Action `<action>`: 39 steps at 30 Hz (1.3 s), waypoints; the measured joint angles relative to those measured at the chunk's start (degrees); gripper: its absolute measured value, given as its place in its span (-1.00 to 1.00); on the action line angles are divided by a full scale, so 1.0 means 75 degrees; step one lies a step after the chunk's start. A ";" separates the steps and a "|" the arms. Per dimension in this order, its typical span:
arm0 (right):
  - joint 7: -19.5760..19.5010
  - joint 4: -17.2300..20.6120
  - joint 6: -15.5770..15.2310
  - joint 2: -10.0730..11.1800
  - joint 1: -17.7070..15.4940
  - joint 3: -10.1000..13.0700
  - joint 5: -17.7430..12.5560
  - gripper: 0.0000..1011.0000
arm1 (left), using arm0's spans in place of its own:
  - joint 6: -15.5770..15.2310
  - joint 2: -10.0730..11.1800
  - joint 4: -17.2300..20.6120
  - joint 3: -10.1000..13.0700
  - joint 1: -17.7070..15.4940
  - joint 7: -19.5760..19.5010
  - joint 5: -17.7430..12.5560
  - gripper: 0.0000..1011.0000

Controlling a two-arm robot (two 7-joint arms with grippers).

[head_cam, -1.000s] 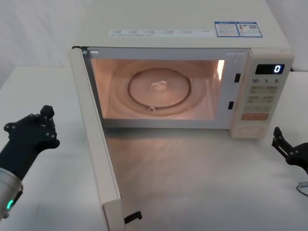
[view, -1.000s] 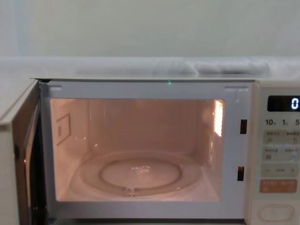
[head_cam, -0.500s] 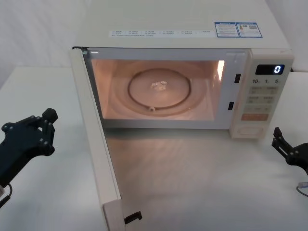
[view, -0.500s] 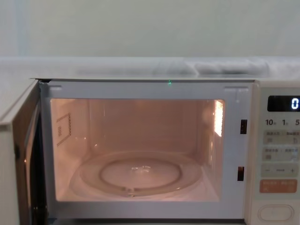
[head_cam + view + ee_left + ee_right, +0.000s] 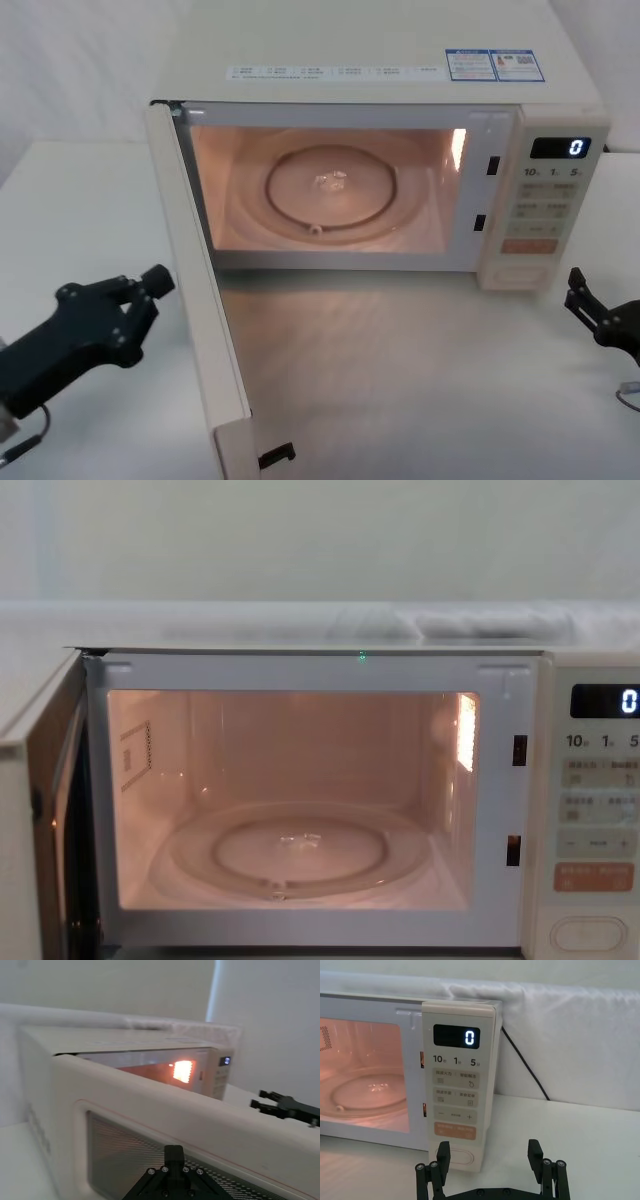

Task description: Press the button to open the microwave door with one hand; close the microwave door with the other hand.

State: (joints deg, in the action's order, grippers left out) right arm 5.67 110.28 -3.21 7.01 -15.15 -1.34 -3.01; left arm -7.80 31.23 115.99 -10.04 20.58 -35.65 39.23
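The microwave door stands swung wide open toward me, its outer face with the dark window turned to my left. The lit cavity and its glass turntable are exposed. My left gripper is shut, its tip close to the door's outer face, just beside the window. The pale pill-shaped button sits at the bottom of the control panel. My right gripper hangs open a short way in front of that button, low at the right.
The microwave takes up the back of the white table. An orange-red key lies just above the button, and the display reads 0. A black cable runs down behind the microwave's right side.
My left gripper has swung right and lower, from well left of the door to close beside its outer face. The door and my right gripper have stayed put.
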 joint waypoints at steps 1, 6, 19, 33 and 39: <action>0.0000 0.0000 0.0000 0.0000 0.0000 0.0001 0.0000 0.98 | 0.0075 0.0071 -0.0047 0.0099 -0.0059 -0.0077 -0.0020 -1.00; 0.0000 0.0000 0.0000 0.0000 0.0000 0.0001 0.0000 0.98 | 0.0477 0.0264 -0.0130 0.0423 -0.0273 -0.0194 -0.0327 -1.00; 0.0001 0.0000 0.0000 0.0000 0.0000 0.0001 0.0000 0.98 | 0.0981 0.0464 -0.0308 0.1304 -0.1082 0.0000 -0.1017 -1.00; 0.0001 0.0001 0.0000 0.0000 0.0000 0.0000 0.0000 0.98 | 0.0582 -0.0060 -0.0785 0.2293 -0.2363 0.0984 -0.1238 -1.00; 0.0000 0.0000 0.0000 0.0000 0.0000 0.0000 0.0000 0.98 | 0.0522 -0.0254 -0.1121 0.2744 -0.2835 0.1225 -0.1357 -1.00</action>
State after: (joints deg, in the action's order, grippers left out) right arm 5.67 110.28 -3.21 7.01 -15.15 -1.34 -3.01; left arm -3.88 29.33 107.58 10.54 -0.68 -26.47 29.05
